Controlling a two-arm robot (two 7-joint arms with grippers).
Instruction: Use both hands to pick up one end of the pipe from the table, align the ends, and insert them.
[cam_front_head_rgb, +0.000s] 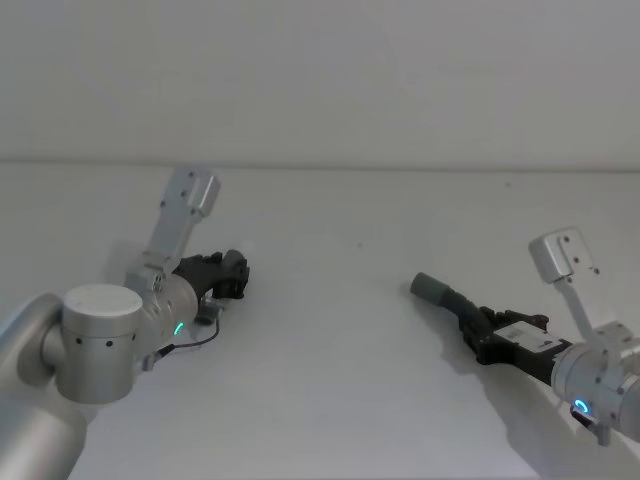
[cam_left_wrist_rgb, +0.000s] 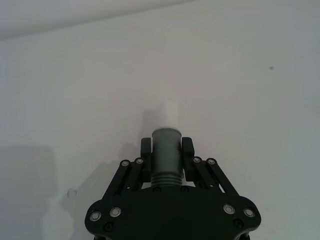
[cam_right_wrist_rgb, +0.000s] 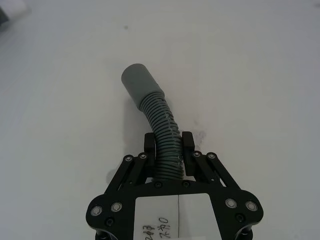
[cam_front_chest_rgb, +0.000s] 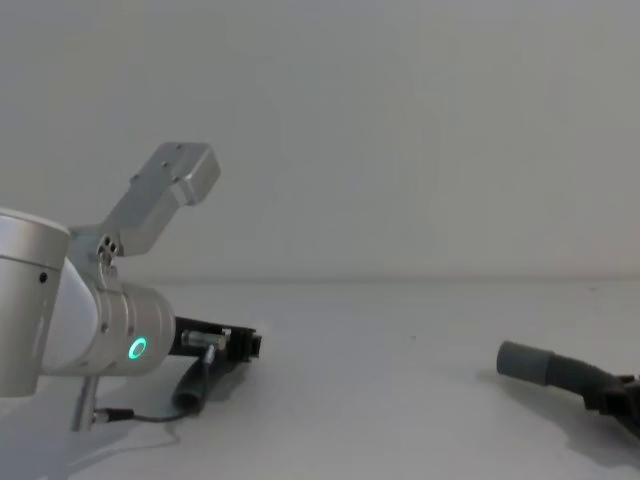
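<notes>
White table (cam_front_head_rgb: 330, 340), plain wall (cam_front_head_rgb: 320, 70) behind, and both hose pieces are gripped. Over the table's left side, the piece with the smooth grey cuff (cam_left_wrist_rgb: 166, 142) and white tip (cam_left_wrist_rgb: 167, 114) pokes forward, the left gripper (cam_left_wrist_rgb: 166, 149) pinching it at the cuff. Over the table's right side, the ribbed hose piece (cam_right_wrist_rgb: 161, 117) curves out to its wide open cuff (cam_right_wrist_rgb: 139, 84), with the right gripper (cam_right_wrist_rgb: 168, 145) clamped on the ribs. The two ends sit well apart across the table.

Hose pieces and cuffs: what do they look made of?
Hose in right gripper: dark grey, ribbed, bent, likely flexible plastic or rubber. Its end cuff: smooth matte grey, probably rigid plastic. Cuff in left gripper: same look, with a white tip, plastic-looking.
</notes>
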